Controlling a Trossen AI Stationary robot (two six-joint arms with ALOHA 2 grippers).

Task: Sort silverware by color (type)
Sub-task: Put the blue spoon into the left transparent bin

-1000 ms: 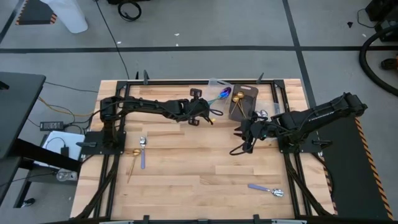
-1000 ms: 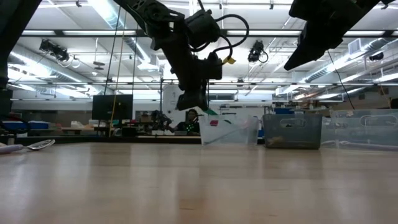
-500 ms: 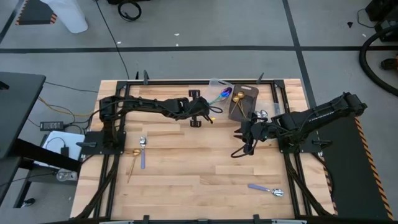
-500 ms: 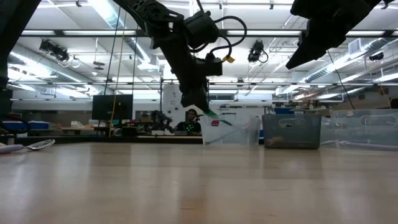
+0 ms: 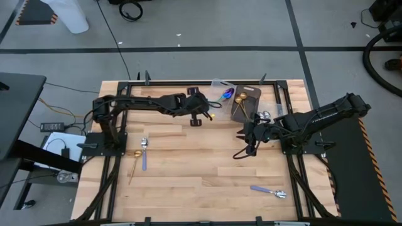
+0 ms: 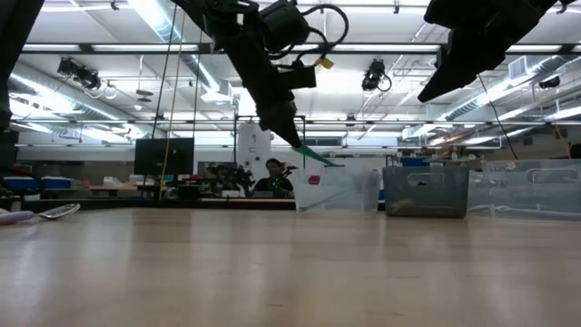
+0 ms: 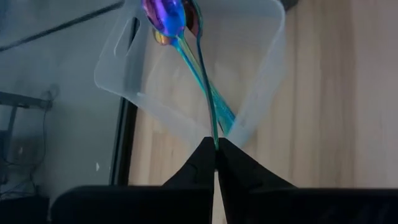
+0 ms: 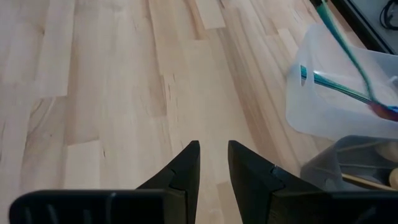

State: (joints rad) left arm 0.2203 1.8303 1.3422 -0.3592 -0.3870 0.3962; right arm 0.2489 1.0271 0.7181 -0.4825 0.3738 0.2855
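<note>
My left gripper is pinched shut on the thin teal handle end of an iridescent spoon, which runs straight out ahead of my fingertips — its purple-blue bowl lies inside the clear plastic tray at the far edge of the table, beside a second iridescent spoon already resting there. In the low view the handle slants down from the gripper toward the tray, well above the wood.

My right gripper hangs part-way open over bare boards, holding nothing, near the dark bin with gold spoons in it.

Loose on the table, well apart from both grippers — a silver, gold and purple group on the left, and one purple-handled spoon near the front right.
</note>
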